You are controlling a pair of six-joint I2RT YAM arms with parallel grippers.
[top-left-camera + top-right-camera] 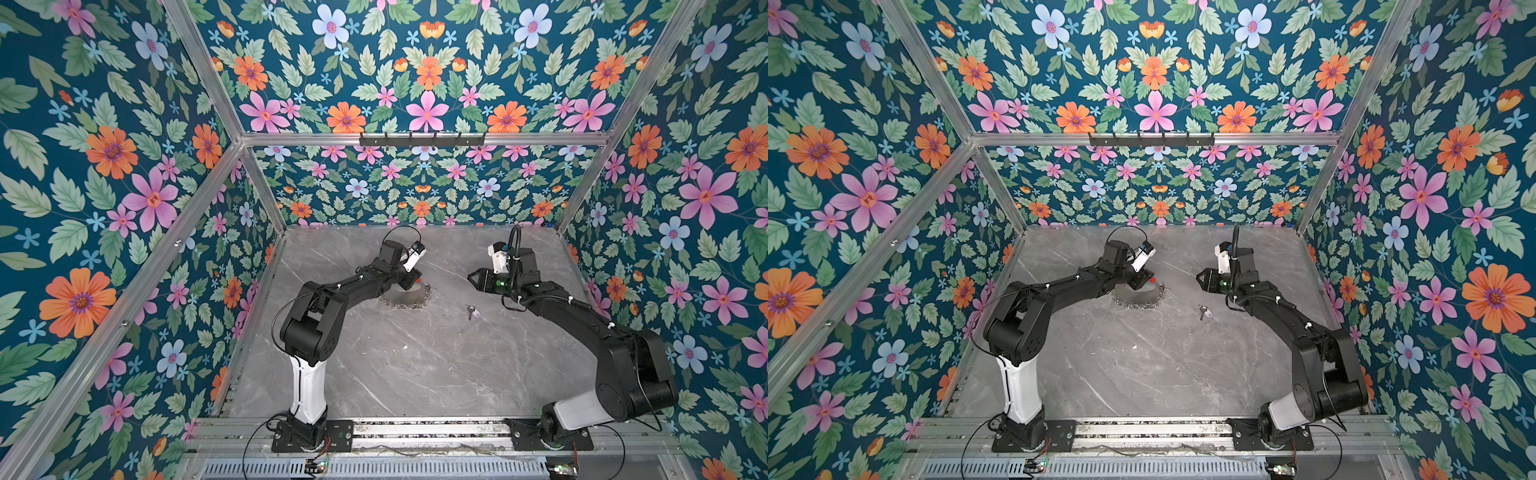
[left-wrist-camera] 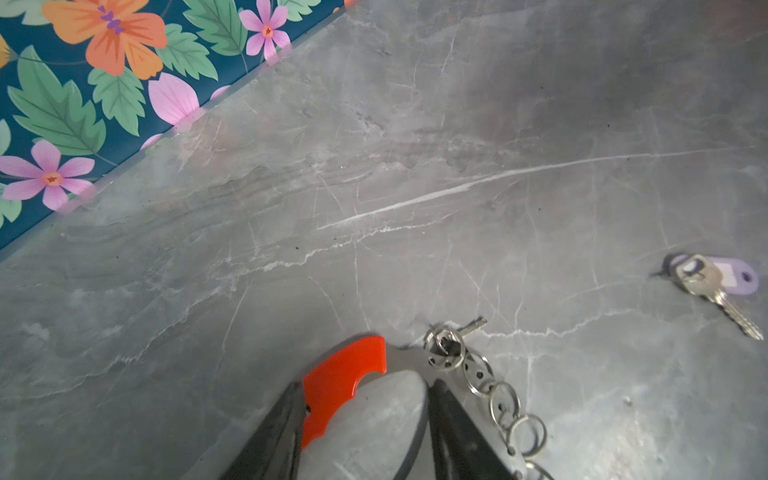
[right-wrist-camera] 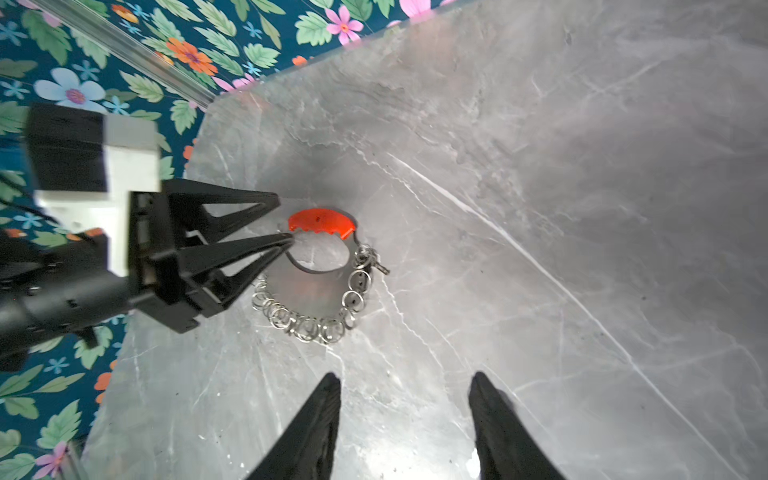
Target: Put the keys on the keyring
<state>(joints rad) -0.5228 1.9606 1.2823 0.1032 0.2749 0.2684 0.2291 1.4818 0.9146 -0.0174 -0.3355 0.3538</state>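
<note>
1. My right hand [image 1: 471, 277] was open and empty, jaws about half spread. It sat right of centre in both top views, tips pointing frame-left.
2. The keys [image 1: 471, 312] lay flat on the table [image 1: 415, 374], just below that hand in both top views. They weren't touching it and were mostly hidden behind its right finger in the right wrist view.
3. The key's long axis ran roughly up-down in the frame with a slight tilt. Dark head was toward the top, blade toward the bottom, lavender tag [image 1: 478, 314] against its right side. It was too small to call any finer.
4. My left hand [image 3: 284, 220] was at the keyring [image 1: 401, 303], mid-frame, jaws parted astride one end of the red section [image 3: 322, 222]. It didn't look clamped; I couldn't tell whether it touched.
5. The keyring lay flat, frame-left of the keys and well apart from them. The red section was at its upper edge, small rings [image 3: 307, 328] along the lower arc.
6. Judgement: the right hand was the nearer one, so the pick was its job. It needed to move down-frame, set the jaws across the key's long axis and close on the head end.
</note>
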